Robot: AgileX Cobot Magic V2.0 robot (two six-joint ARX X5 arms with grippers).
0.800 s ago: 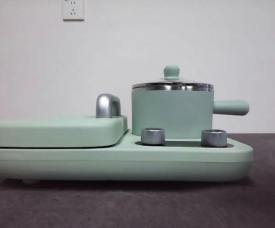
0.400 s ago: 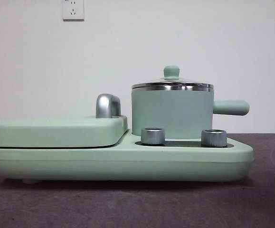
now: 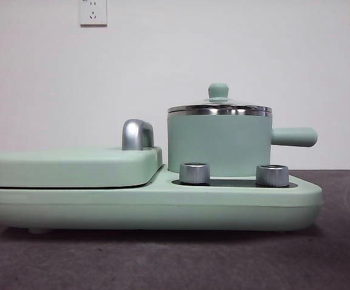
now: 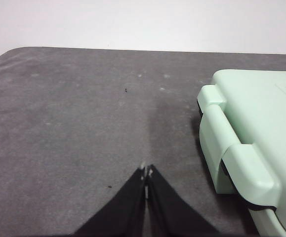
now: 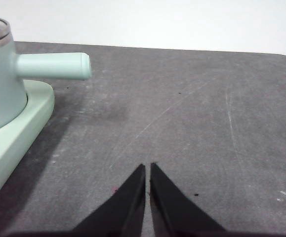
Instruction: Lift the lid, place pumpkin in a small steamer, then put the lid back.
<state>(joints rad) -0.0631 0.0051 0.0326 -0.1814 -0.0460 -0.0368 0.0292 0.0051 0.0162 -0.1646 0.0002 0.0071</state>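
Observation:
The small steamer is a mint-green pot with a straight side handle, standing on the right part of a mint-green cooker base. Its lid, steel-rimmed with a green knob, sits on the pot. In the right wrist view the steamer and its handle lie off to one side of my right gripper, which is shut and empty over the grey table. My left gripper is also shut and empty, beside the cooker's griddle end. The pumpkin is out of view.
A wide flat griddle cover with a chrome handle fills the cooker's left part. Two steel dials stand in front of the pot. Grey table spreads around both grippers; a white wall is behind.

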